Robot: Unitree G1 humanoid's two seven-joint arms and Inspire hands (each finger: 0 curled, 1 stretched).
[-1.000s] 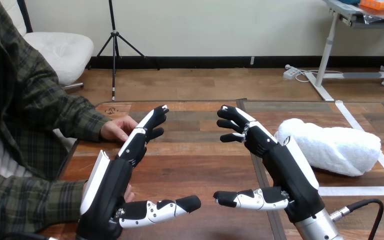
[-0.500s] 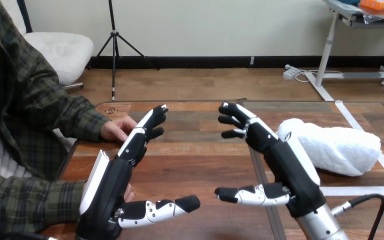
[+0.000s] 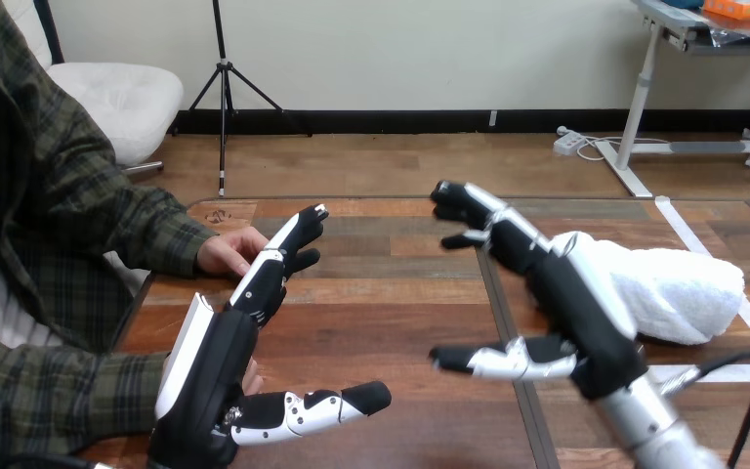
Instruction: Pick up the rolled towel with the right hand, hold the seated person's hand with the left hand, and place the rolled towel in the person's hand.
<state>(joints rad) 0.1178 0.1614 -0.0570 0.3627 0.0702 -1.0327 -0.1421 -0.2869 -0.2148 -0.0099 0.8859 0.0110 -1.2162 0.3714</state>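
Observation:
The rolled towel (image 3: pixel 679 288), white and fluffy, lies on the table at the right. My right hand (image 3: pixel 571 303) hovers just left of it with fingers straight and thumb spread, partly covering the towel's left end; whether it touches the towel I cannot tell. My left hand (image 3: pixel 225 366) stands open at the lower left, fingers pointing away from me and thumb out to the right. The person's hand (image 3: pixel 227 251) rests on the table's left edge, just left of my left hand's fingers. A second hand of the person (image 3: pixel 252 376) shows a little behind my left palm.
The wooden table (image 3: pixel 391 313) has white tape lines (image 3: pixel 693 371) marking a box around the towel at the right. The person's sleeved arms come in from the left side.
My right hand has moved right toward the towel, now overlapping its left end. My left hand and the person's hands have stayed put.

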